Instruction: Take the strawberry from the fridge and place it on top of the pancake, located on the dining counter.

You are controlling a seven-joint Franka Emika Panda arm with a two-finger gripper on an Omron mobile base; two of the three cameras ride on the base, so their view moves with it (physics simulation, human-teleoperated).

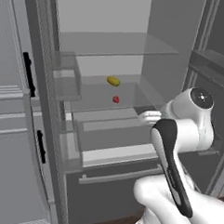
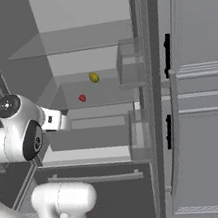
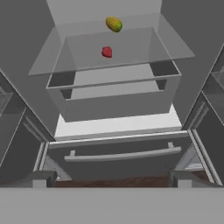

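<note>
Light grey panelled cabinets (image 2: pixel 208 114) are standing at the right side of the right base view, and the same kind of cabinets (image 1: pixel 13 127) are standing at the left side of the left base view. Black handles (image 2: pixel 168 55) are sitting upright on their fronts, one above the other. A strip of dark brown wooden floor (image 3: pixel 113 181) is showing along the bottom. The light is falling soft and even, and it is making no hard shadows.
</note>
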